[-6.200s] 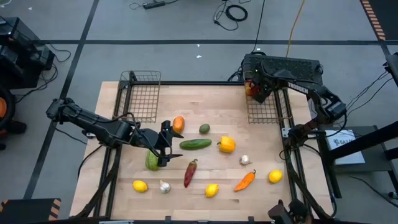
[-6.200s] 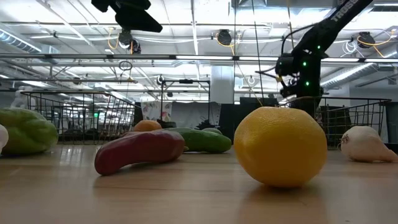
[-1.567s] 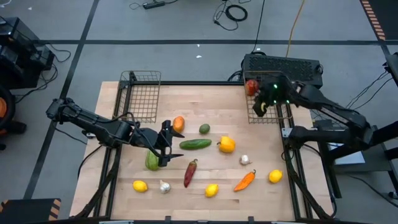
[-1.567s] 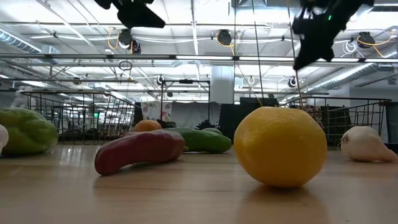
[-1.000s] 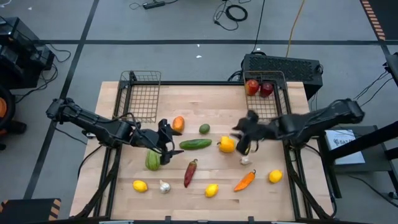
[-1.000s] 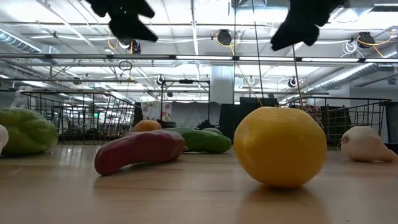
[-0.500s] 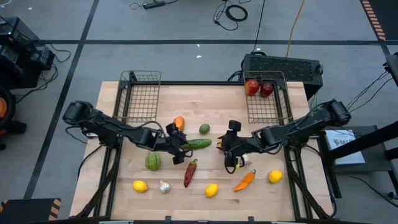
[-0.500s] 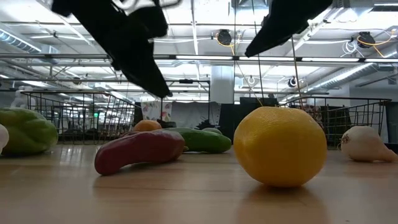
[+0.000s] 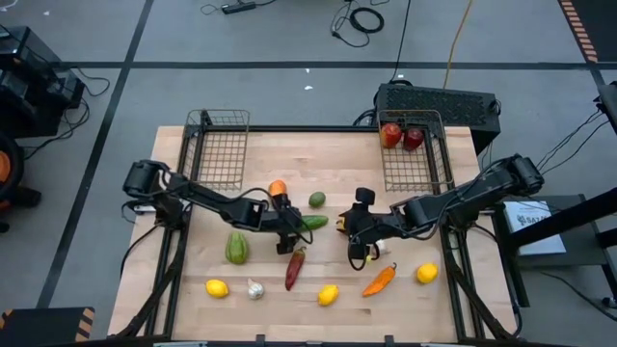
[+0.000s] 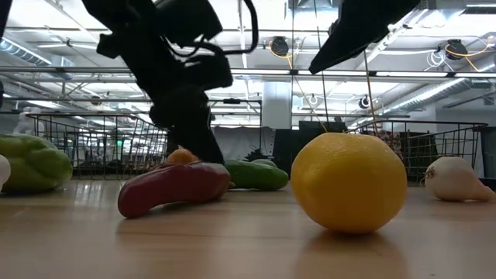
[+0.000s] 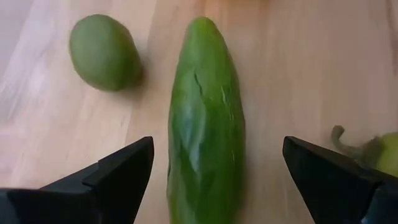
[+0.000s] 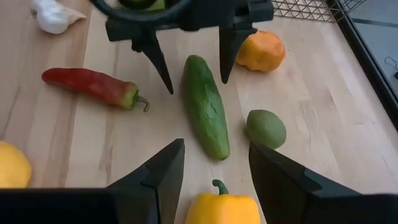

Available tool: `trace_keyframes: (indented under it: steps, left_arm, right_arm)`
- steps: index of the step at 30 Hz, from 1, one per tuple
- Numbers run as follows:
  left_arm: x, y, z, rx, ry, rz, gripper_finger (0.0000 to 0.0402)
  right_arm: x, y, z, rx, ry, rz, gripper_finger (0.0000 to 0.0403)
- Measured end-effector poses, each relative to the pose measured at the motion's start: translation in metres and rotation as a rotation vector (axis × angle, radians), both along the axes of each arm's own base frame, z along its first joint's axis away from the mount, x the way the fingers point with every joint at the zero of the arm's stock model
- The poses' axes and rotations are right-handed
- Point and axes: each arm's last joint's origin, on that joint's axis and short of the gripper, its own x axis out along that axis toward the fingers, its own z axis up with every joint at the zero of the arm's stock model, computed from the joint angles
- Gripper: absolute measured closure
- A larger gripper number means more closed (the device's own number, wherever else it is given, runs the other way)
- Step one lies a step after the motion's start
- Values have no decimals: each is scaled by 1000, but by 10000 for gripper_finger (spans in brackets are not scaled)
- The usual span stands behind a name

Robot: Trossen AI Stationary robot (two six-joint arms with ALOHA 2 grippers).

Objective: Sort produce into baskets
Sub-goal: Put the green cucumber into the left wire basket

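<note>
The cucumber (image 9: 310, 223) is laid flat near the middle of the counter (image 9: 318, 154), its long axis across the counter from left to right. It is straddled by the spread fingers of the left gripper (image 9: 293, 231). The right gripper (image 9: 353, 234), fingers parted, is held above the yellow pepper (image 12: 222, 208).

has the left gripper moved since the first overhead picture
Yes. The left gripper has moved from beside the green squash toward the table's middle, and now straddles the cucumber, fingers open.
</note>
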Motion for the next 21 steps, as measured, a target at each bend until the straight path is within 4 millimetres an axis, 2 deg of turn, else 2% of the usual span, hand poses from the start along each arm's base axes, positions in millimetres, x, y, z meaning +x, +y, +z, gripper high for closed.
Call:
trace_keyframes:
  steps: [5,18,21]
  left_arm:
    - [0,1,-11,18,50,-10,58]
    - [1,1,-14,88,66,-51,198]
    - [1,1,-12,91,61,-54,218]
  right_arm:
    - [0,0,0,1,1,2,232]
    - [-1,4,-1,21,11,29,232]
    - [-2,6,-1,21,11,37,232]
